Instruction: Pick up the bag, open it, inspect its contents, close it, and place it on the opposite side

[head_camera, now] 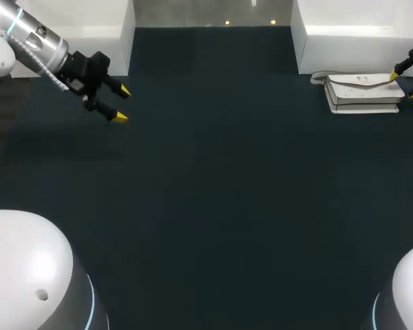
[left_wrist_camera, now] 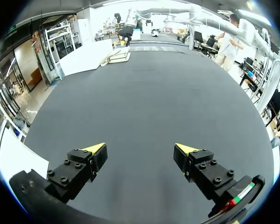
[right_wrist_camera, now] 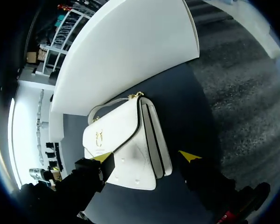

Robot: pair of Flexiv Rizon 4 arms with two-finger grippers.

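Observation:
A white bag (head_camera: 363, 93) with a gold clasp lies flat on the dark table at the back right, its strap trailing to the left. My right gripper (head_camera: 405, 85) is at the bag's right end, open. In the right wrist view one yellow fingertip (right_wrist_camera: 102, 157) rests over the bag's (right_wrist_camera: 126, 140) flap while the other stands clear of its side, so the right gripper (right_wrist_camera: 146, 156) straddles the bag's edge. My left gripper (head_camera: 120, 103) hangs open over the table's back left, holding nothing. Its view shows the left gripper (left_wrist_camera: 141, 150) above bare table and the bag (left_wrist_camera: 117, 56) far ahead.
A white box (head_camera: 361, 34) stands right behind the bag, and another white box (head_camera: 89, 31) sits at the back left. Two white robot bases (head_camera: 27, 275) (head_camera: 406, 289) fill the front corners. Dark table surface (head_camera: 213, 172) stretches between the arms.

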